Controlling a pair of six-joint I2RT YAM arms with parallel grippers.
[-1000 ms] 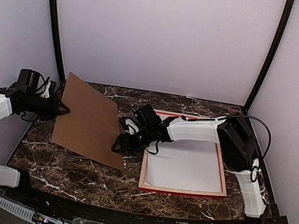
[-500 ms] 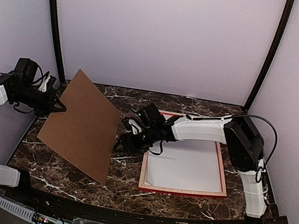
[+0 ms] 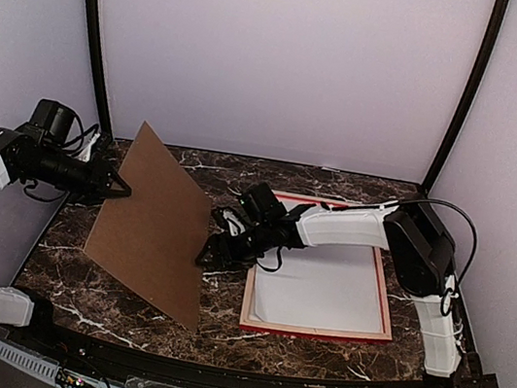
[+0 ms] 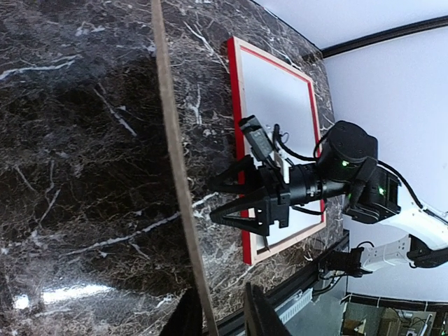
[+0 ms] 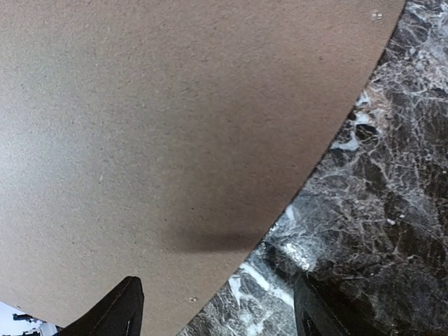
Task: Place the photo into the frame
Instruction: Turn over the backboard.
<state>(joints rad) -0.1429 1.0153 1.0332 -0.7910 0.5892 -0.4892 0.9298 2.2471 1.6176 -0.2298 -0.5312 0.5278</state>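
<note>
The left jaws straddle the upper left edge of the brown backing board (image 3: pixel 150 226). The left wrist view shows a slit between the board and one of the fingers (image 4: pixel 255 311), so I cannot tell whether they are clenched on it. The right jaws are spread wide and grasp nothing; they sit low, just beside the board's right edge, between it and the frame (image 3: pixel 315 332). The board stands steeply tilted over the left half of the worktop (image 3: pixel 104 298), its lowest corner near the near edge. The frame lies flat toward the right edge, pale wood side up with red showing along its rim. A plain white sheet (image 3: pixel 323 283) fills its opening. No printed face shows, so this may be the photo lying face down, but that cannot be told. The step in hand looks like handling the backing. Next, it probably needs the board's free edge steadied, and the board stood upright on its edge to the left of the frame.
</note>
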